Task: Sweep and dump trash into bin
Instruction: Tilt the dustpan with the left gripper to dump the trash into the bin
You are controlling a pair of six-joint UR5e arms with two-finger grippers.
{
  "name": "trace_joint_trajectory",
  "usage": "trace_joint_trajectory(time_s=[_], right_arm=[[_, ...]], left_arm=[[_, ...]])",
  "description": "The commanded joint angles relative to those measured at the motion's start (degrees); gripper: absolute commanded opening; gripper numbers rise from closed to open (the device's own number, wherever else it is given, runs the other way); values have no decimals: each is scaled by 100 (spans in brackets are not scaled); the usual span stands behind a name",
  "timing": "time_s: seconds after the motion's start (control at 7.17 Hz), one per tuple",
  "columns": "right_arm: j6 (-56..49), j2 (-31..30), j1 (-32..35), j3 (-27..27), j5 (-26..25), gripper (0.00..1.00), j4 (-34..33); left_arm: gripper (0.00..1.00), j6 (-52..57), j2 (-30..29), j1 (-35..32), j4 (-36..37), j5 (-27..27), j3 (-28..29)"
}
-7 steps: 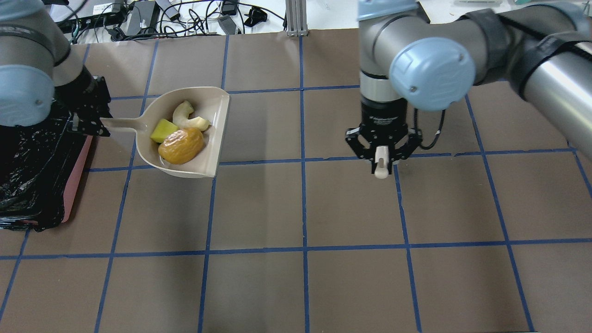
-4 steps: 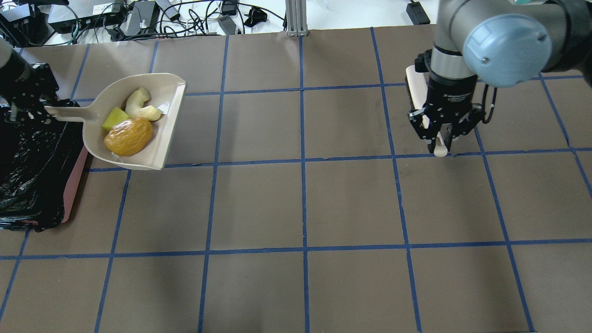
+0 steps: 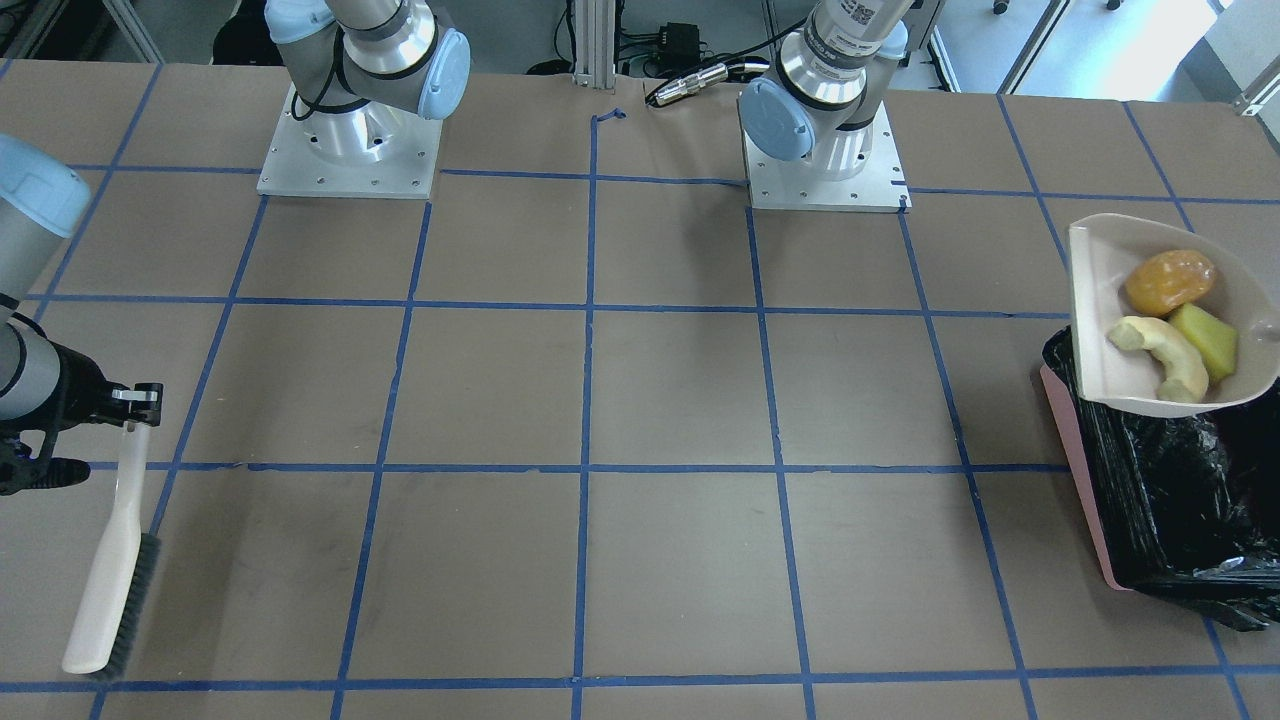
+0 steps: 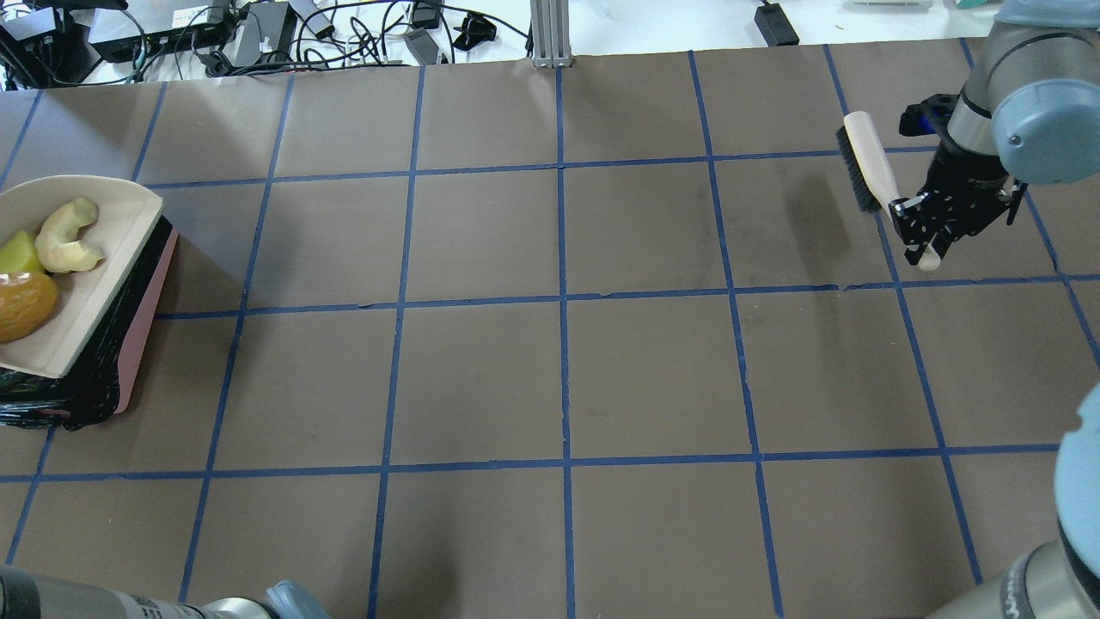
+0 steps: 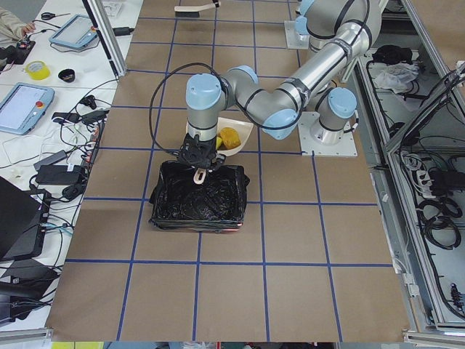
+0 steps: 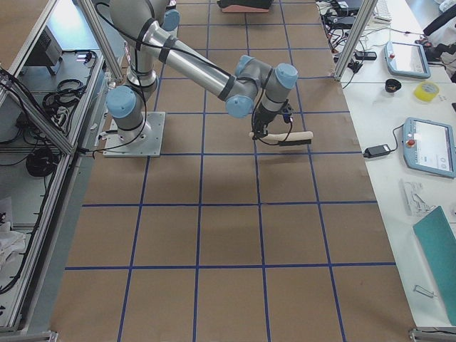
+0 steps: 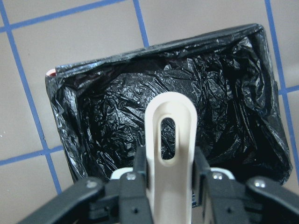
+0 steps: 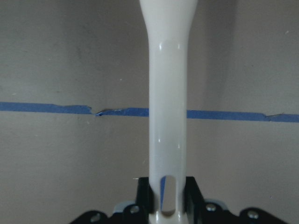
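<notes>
The beige dustpan (image 4: 94, 258) hangs over the near end of the bin (image 4: 142, 318), a pink tub lined with a black bag (image 7: 117, 121). The trash lies in the pan: a golden-brown lump (image 4: 24, 305), a cream crescent (image 4: 64, 236) and a yellow-green wedge (image 4: 15, 254). My left gripper (image 7: 169, 172) is shut on the dustpan handle (image 7: 168, 140), above the open bag. My right gripper (image 4: 928, 228) is shut on the white brush (image 4: 864, 163) and holds it above the table at the far right.
Brown table with a blue tape grid. In the front-facing view the pan (image 3: 1110, 290) sits above the bin's black liner (image 3: 1170, 500) and the brush (image 3: 110, 570) is at the left edge. Cables and boxes (image 4: 258, 26) lie beyond the far edge.
My left arm has carried the dustpan with the trash left, until it hangs over the bin. My right arm has carried the brush right and farther back.
</notes>
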Motion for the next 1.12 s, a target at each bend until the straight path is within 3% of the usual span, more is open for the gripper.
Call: trace_joint_trajectory(time_s=[0.0, 0.14, 0.28, 0.56, 0.7, 0.98], right_arm=[[-288, 66, -141, 286, -15, 0, -409], [-299, 14, -141, 357, -33, 0, -420], [-220, 5, -132, 358, -42, 0, -438], [-193, 13, -132, 340, -33, 0, -447], [-54, 22, -132, 340, -42, 0, -421], [149, -4, -80, 279, 2, 0, -351]], left_arm=[[0, 676, -456, 174, 53, 10, 622], [0, 1043, -650, 235, 280, -17, 703], [0, 1351, -878, 253, 1013, -69, 686], [0, 1704, -1177, 262, 1623, -480, 695], [0, 1767, -1388, 262, 2131, -1109, 695], [0, 2021, -1372, 262, 2224, -2339, 782]])
